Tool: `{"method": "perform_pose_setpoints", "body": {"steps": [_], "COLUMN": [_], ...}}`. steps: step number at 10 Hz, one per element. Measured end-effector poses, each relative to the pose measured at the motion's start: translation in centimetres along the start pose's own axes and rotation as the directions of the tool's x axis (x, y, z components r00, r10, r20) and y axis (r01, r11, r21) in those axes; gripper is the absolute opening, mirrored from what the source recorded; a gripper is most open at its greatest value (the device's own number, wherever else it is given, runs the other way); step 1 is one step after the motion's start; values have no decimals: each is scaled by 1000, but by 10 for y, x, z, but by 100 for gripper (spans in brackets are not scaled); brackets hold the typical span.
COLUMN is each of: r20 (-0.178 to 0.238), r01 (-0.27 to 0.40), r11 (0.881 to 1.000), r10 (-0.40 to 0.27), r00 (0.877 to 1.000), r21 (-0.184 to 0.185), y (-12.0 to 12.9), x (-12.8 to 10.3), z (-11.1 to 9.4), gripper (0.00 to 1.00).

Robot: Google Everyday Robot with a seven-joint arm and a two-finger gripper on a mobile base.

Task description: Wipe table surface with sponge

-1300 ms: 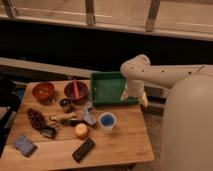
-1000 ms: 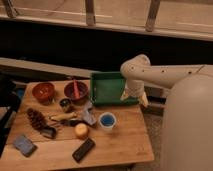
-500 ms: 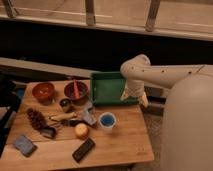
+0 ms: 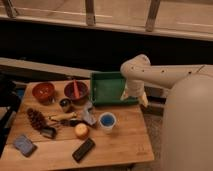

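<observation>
The light brown wooden table surface point(image 4: 120, 146) fills the lower left of the camera view. The blue-grey sponge point(image 4: 23, 144) lies flat near the table's front left corner. My white arm reaches in from the right and bends down over the right edge of the green tray. The gripper point(image 4: 126, 96) is at the end of it, by the tray's right front corner. It is far to the right of the sponge, at the other side of the table.
A green tray point(image 4: 106, 86) sits at the table's back right. Two red bowls point(image 4: 43, 92) point(image 4: 76, 90), a small metal cup point(image 4: 65, 104), a pine cone point(image 4: 36, 119), a blue cup point(image 4: 107, 121), a yellow-orange ball point(image 4: 81, 131) and a black block point(image 4: 83, 149) crowd the table. My white body is on the right.
</observation>
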Motion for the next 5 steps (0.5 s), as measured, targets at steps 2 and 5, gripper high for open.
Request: {"method": "perform_pose_setpoints", "body": {"steps": [2, 5], "r20": [0, 3], "r01": [0, 3], "r11": [1000, 1000], "r10": [0, -3], "r00": [1000, 1000], "r21": [0, 2], "y": [0, -1], "x": [0, 0], "z": [0, 0], "gripper": [80, 80]}}
